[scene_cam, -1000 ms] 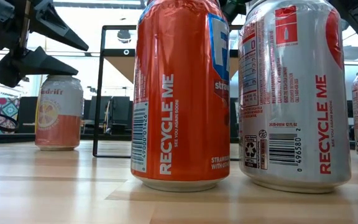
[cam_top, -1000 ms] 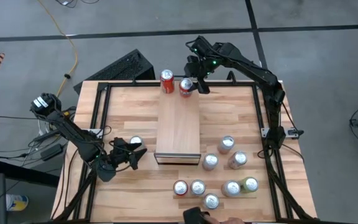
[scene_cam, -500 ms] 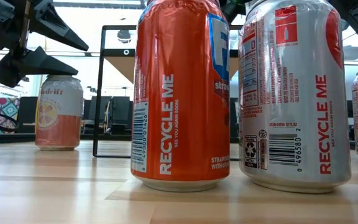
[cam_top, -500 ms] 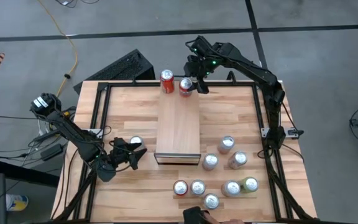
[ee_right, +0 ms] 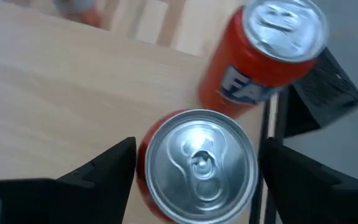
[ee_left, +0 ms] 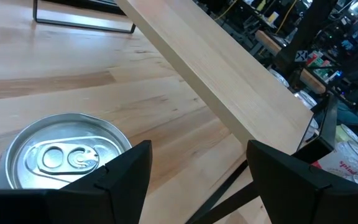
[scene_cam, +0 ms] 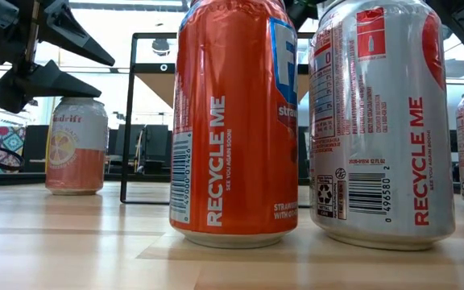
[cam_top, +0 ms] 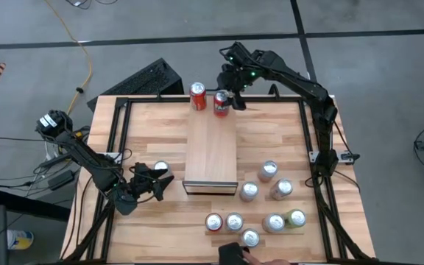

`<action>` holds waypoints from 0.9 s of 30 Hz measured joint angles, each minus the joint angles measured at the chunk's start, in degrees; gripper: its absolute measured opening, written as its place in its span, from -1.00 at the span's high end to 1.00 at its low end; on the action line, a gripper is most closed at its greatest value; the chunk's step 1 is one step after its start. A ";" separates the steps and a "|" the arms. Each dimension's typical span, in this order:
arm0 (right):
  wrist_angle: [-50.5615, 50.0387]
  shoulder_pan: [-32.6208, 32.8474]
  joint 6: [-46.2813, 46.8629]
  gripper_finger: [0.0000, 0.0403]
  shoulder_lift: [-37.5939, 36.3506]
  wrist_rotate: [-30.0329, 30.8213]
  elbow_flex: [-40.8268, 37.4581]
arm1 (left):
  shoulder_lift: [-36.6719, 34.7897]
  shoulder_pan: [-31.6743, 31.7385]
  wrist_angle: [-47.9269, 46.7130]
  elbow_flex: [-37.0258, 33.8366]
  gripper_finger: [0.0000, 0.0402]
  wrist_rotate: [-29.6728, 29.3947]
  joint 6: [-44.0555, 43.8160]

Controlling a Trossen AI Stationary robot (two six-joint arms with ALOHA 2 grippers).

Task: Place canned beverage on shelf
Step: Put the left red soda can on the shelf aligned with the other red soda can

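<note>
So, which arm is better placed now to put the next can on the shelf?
Probably the right. The right gripper is open around a red can at the shelf's far end. The left gripper, partly open, has its can beside the shelf.

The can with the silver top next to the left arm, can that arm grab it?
Probably yes. The left gripper is partly open, right beside the can, with nothing between them. The shelf stands off to the side.
</note>
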 joint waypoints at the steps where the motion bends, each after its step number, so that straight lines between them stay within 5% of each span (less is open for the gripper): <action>1: 0.27 0.01 0.90 -0.58 -0.18 1.23 0.00 | 0.00 0.00 0.00 0.00 -0.25 0.02 0.02; 10: -2.86 1.13 16.07 -0.58 -0.50 5.88 5.78 | 0.00 0.00 -0.01 0.00 -0.25 0.00 0.19; 19: -1.51 10.17 35.48 -0.58 -0.48 33.04 6.60 | 0.00 0.00 -0.01 0.00 -0.25 0.13 0.20; 27: -0.98 12.14 43.39 -0.58 -0.82 33.72 6.60 | 0.00 0.00 -0.01 0.00 -0.25 3.14 0.21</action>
